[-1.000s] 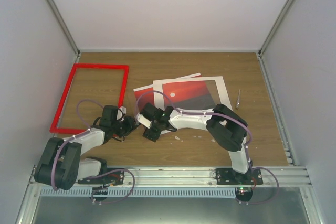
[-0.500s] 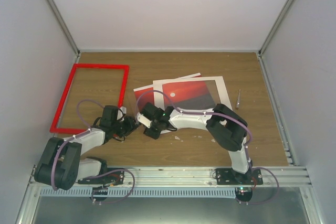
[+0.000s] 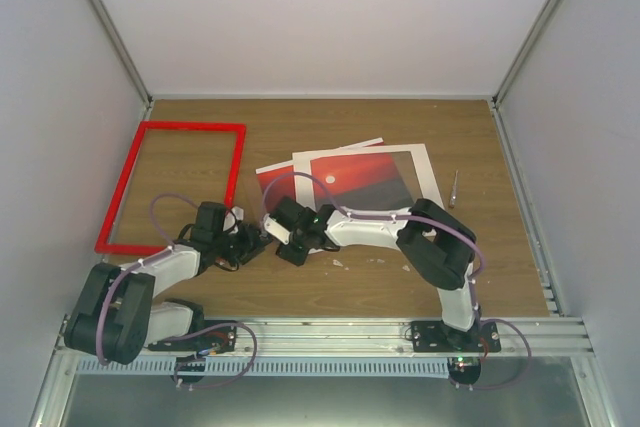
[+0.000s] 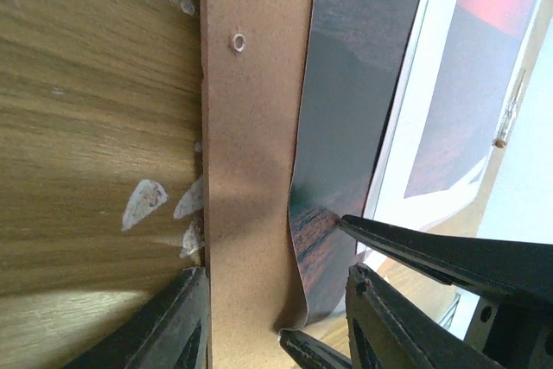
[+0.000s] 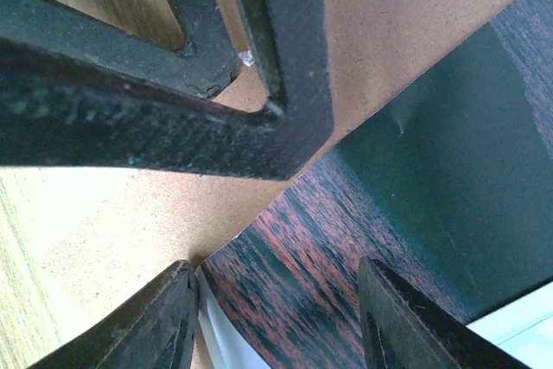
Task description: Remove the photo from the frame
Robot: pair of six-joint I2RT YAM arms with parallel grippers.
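Brown fibreboard, the plain rectangular backing board (image 4: 251, 170), is lying flat on the wooden table (image 3: 400, 117) under my work. The rectangular sunset photo (image 4: 346, 127), dark sea at this end, is resting on it with its near corner curling up. My right gripper (image 5: 276, 264) is standing with its jaws parted astride that lifted corner, not yet pinching it. My left gripper (image 4: 275, 272) is hovering just at nine o'clock of it, jaws likewise apart and holding nothing, over the bare strip of board. To do this step well, I am judging that the right jaws should be closing only on the curled corner, never on the board beneath. Meanwhile the left should be pressing the board down, so the print is lifting away without creasing. The thin, bright red rectangular frame (image 3: 195, 126) is lying empty, well apart at ten o'clock. The white mat border (image 3: 427, 175) is overlapping the photo's far part at one o'clock. I am counting one frame, one photo, one mat, one board, one thin silvery tool (image 3: 454, 188) and two grippers.
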